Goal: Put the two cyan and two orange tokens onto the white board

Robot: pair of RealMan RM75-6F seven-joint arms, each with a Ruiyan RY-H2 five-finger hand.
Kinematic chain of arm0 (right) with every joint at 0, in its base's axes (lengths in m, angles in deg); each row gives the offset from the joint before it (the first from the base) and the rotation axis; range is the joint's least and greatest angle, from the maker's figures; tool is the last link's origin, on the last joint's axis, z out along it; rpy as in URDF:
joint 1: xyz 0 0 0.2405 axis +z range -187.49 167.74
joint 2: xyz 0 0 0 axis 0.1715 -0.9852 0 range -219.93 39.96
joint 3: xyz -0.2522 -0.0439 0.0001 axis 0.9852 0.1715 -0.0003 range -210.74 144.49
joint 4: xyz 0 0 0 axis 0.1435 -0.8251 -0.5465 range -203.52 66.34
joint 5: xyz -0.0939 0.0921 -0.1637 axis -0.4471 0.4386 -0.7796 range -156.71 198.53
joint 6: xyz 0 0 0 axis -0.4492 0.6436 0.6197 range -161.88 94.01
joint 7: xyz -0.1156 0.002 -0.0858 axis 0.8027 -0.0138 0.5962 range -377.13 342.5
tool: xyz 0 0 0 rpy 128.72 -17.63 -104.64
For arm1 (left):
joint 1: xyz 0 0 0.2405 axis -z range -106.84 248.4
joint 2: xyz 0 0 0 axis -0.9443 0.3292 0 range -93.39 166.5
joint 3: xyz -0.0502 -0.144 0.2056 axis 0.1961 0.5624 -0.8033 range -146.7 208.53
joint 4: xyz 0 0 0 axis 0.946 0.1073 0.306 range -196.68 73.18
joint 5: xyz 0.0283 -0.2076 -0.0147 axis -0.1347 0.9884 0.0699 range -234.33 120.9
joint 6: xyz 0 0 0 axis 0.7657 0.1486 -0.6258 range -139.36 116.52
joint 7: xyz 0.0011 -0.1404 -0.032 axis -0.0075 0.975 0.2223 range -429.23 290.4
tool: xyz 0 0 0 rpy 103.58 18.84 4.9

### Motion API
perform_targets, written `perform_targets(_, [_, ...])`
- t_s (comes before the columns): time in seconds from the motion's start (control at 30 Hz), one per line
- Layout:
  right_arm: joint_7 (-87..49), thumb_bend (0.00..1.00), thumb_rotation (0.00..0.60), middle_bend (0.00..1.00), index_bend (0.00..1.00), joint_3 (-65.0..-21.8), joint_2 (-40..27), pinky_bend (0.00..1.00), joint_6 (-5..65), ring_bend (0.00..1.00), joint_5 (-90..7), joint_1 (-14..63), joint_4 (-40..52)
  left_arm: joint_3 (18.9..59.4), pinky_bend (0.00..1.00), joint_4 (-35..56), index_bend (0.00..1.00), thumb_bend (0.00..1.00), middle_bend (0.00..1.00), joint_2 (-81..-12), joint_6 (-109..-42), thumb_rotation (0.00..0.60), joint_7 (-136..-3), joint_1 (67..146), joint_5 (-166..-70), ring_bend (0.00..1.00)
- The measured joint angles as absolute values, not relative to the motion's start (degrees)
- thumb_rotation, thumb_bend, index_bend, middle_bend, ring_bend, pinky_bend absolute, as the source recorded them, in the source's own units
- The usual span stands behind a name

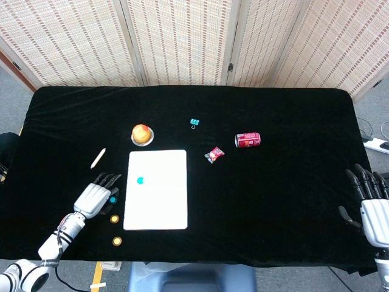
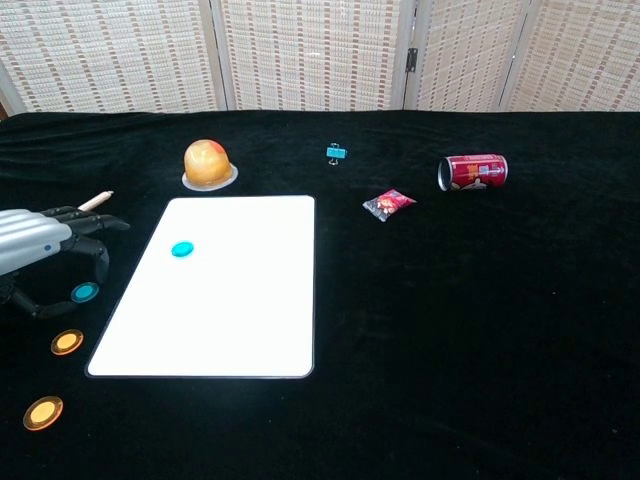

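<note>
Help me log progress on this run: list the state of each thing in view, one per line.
white board: flat on the table, one token on it
cyan token on board: placed
cyan token off board: on the cloth, under the left hand's fingers
left hand: fingers apart, holding nothing
orange tokens: on the cloth, not placed
right hand: open, idle
soda can: lying on its side
jelly cup: upside down on its lid

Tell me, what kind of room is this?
Probably a robot test area, not a home: a table draped in black cloth, woven folding screens closing it off behind, and odd items like a soda can laid out near a mechanical hand.
</note>
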State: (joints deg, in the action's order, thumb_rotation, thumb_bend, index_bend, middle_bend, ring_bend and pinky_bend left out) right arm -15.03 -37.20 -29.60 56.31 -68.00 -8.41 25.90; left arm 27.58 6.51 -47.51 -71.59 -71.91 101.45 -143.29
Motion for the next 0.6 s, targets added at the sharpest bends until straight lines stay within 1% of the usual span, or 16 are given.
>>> perform_targets(0.33, [-15.0,0.36,0.600,0.03,0.00,-37.2,-29.6,0.04,56.2,0.06,-68.0,-8.4,25.8,28.2,0.00,5.0,0.45,0.40,0.07,-48.2,-70.3,0.600,-71.0,101.6,-142.7,0.00])
perform_targets(0.6, [-14.9,0.36,0.600,0.03,0.00,-37.2,-29.6,0.04,56.3,0.06,-67.9,-8.5,25.9,28.5,0.00,3.9,0.49,0.40,0.07,-48.8,-70.2,0.600,-70.5,101.7,-142.9,0.00])
